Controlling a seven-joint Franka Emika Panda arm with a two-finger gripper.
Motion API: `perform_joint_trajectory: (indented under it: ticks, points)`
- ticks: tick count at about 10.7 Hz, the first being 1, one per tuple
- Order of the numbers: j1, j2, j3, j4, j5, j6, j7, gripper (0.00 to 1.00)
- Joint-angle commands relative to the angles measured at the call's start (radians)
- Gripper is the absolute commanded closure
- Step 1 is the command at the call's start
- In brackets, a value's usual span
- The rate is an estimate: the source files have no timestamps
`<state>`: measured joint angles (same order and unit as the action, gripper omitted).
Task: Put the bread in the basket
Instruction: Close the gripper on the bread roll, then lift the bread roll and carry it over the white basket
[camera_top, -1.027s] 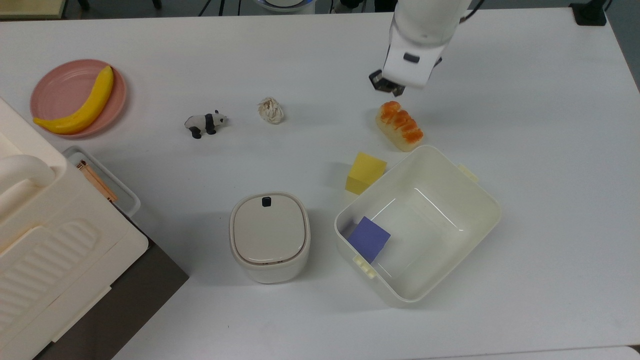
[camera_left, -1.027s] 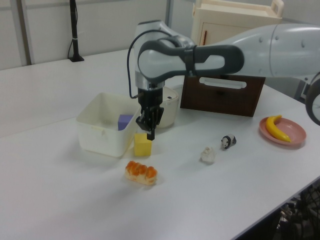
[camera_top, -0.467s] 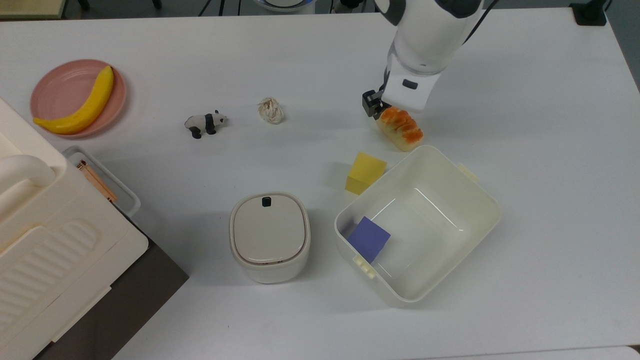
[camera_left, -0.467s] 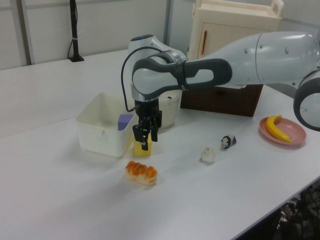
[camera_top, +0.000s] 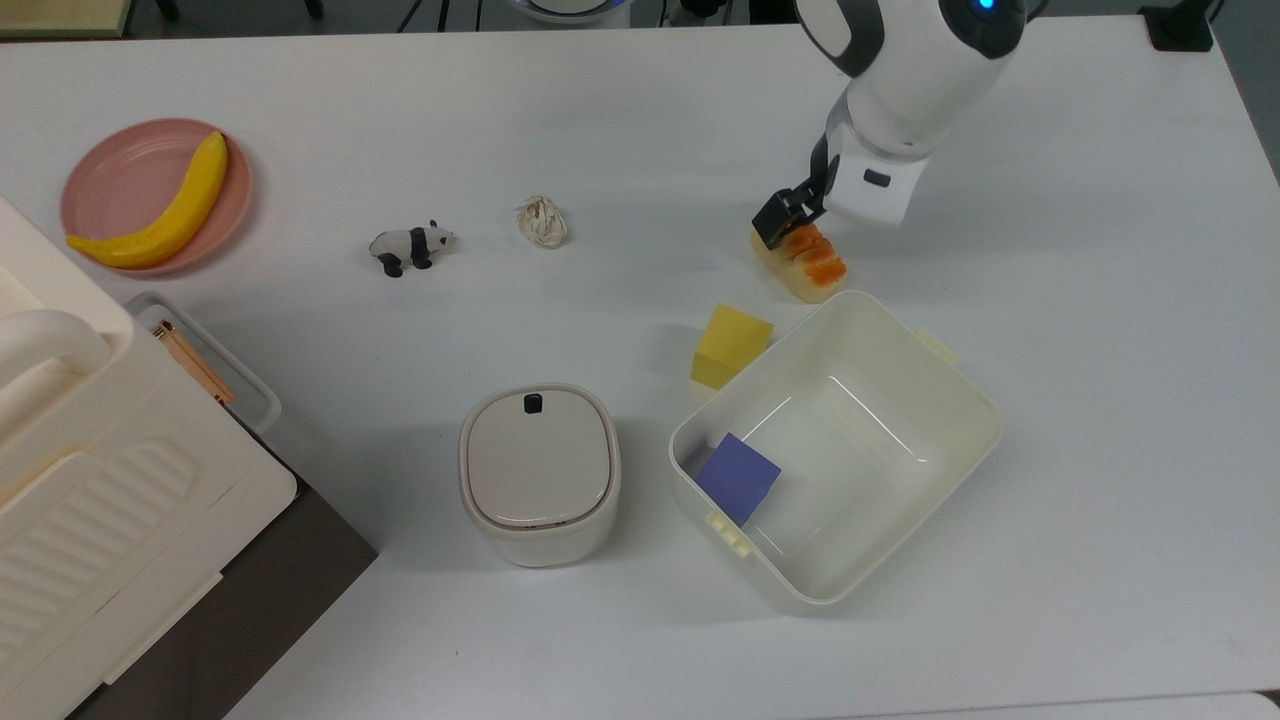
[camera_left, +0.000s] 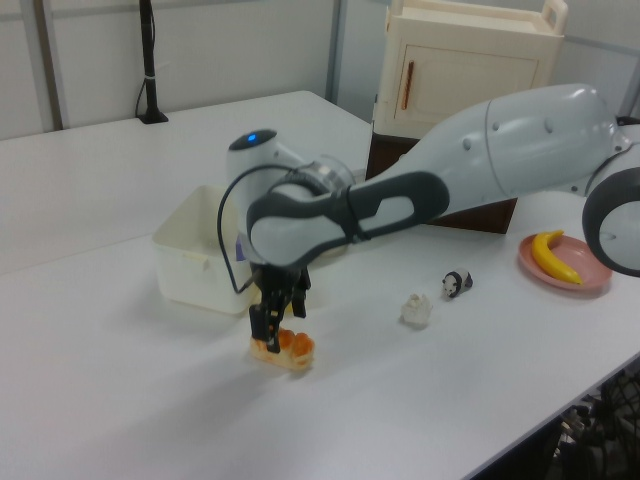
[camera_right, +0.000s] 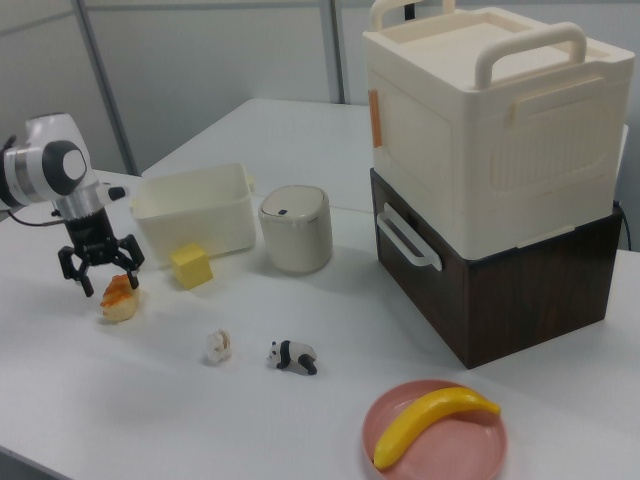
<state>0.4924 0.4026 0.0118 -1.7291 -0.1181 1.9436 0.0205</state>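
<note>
Bread (camera_top: 808, 262) sits on the worktop (camera_top: 1100, 300), just outside the basket (camera_top: 960, 400) rim, near the yellow block (camera_top: 732, 346). Gripper (camera_right: 100, 270) is right over the loaf, jaws spread wide, straddling it w/o clamping. Purple block (camera_top: 738, 477) lies inside the basket.

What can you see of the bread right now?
The bread is a small oblong loaf with pale cream sides and a glossy orange-brown bumpy top. It lies flat on the white table, just off a corner of the basket, apart from it. The gripper is down over one end, open, a finger on either side.
</note>
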Motion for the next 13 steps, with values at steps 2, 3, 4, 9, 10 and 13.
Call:
perform_joint_trajectory:
  ticks: [2,3,4,9,10,13]
  points:
    - [0.002,0.025,-0.015,-0.018,-0.026,0.058,0.03,0.65]
    - [0.005,0.025,-0.015,-0.018,-0.026,0.055,0.035,1.0]
    - [0.005,0.016,-0.015,-0.01,-0.023,0.043,0.053,1.0]
    - [-0.006,-0.082,-0.026,0.181,0.057,-0.1,0.091,1.0]
    - [-0.017,-0.084,-0.026,0.197,0.063,-0.1,0.102,1.0]
    - [-0.092,-0.074,-0.029,0.249,0.13,-0.069,0.174,1.0]
